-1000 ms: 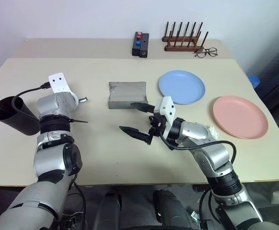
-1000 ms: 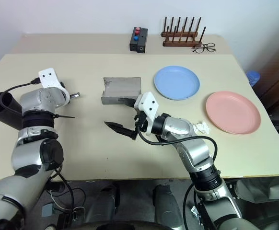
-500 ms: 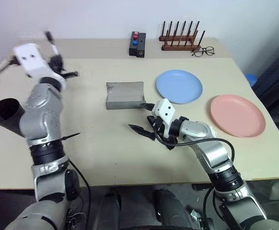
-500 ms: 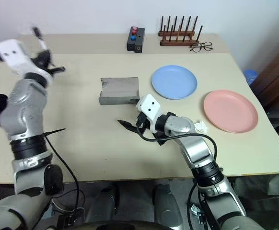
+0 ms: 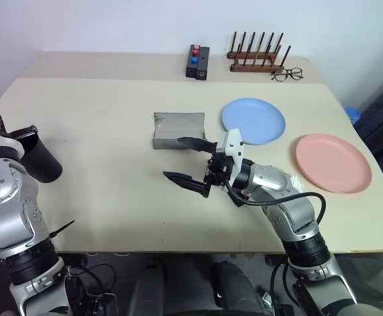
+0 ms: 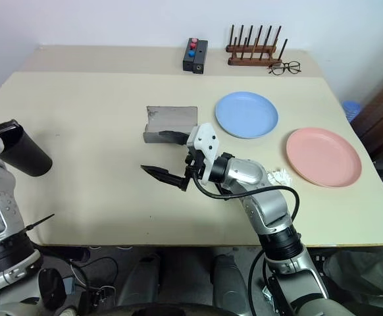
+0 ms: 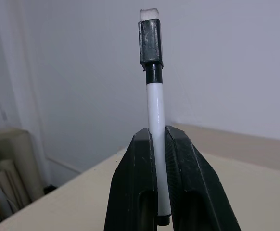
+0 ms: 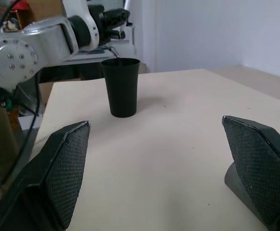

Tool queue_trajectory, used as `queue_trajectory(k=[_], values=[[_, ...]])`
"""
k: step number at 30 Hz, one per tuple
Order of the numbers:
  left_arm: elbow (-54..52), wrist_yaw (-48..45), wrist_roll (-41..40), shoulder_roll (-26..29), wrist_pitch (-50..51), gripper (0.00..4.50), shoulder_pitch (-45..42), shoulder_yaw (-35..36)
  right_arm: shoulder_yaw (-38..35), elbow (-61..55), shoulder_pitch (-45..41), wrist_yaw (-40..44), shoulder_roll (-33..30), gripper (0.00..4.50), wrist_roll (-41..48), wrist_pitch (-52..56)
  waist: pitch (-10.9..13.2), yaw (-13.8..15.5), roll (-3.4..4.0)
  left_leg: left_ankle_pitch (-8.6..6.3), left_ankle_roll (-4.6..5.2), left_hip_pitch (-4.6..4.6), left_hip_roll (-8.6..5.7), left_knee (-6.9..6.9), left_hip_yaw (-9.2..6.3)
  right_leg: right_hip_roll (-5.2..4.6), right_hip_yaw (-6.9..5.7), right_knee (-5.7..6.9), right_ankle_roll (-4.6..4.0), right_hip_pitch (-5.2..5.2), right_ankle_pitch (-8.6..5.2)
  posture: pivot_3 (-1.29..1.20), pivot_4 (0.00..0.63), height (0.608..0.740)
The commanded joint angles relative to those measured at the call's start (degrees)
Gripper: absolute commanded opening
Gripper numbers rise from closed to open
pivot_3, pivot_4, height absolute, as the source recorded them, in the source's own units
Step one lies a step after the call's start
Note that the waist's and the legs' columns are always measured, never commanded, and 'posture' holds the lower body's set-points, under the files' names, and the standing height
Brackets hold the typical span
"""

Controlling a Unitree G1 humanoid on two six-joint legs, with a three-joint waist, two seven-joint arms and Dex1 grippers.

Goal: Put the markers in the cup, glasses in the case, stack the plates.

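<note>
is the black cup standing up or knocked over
Upright. The right wrist view shows the black cup standing on its narrow base on the table, open rim facing up.

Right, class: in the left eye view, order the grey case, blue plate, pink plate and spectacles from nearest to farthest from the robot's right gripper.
1. Grey case, just behind the right gripper.
2. Blue plate, behind, to its right.
3. Pink plate, far right.
4. Spectacles, back edge.

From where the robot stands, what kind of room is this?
Probably a lab or office set up for tidying practice: a plain beige table against a bare white wall, bearing household bits such as two plates, spectacles and a wooden rack.
</note>
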Motion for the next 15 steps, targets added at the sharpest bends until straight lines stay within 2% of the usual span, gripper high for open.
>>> queue_trajectory(k=[1, 6, 15], values=[[-3.13, 1.13, 0.92, -0.53, -2.59, 0.01, 1.46, 0.11, -0.26, -1.45, -0.96, 0.39, 0.23, 4.5, 1.09, -0.34, 0.0, -0.05, 0.0, 0.0, 0.0, 0.0, 0.0, -0.02, 0.0, 0.0, 0.0, 0.0, 0.0, -0.01, 0.0, 0.0, 0.15, 0.738], [-2.57, 4.04, 4.34, -2.11, -5.45, 0.01, 4.38, -0.24, -0.41, -1.82, -0.65, 0.18, 0.13, 4.5, 1.01, -0.2, 0.0, -0.13, 0.01, 0.0, 0.0, 0.01, 0.0, -0.04, 0.0, 0.01, 0.0, 0.01, 0.01, -0.03, 0.0, 0.0, 0.15, 0.738], [1.52, 4.36, 5.09, -3.23, -8.36, 0.01, 7.23, -1.24, -0.57, -2.72, 0.11, -0.49, -0.17, 4.5, 1.09, 0.11, 0.0, -0.03, 0.01, 0.0, 0.0, 0.0, 0.0, -0.03, 0.0, 0.0, 0.01, -0.01, -0.02, -0.03, -0.01, 0.0, 0.15, 0.738]])
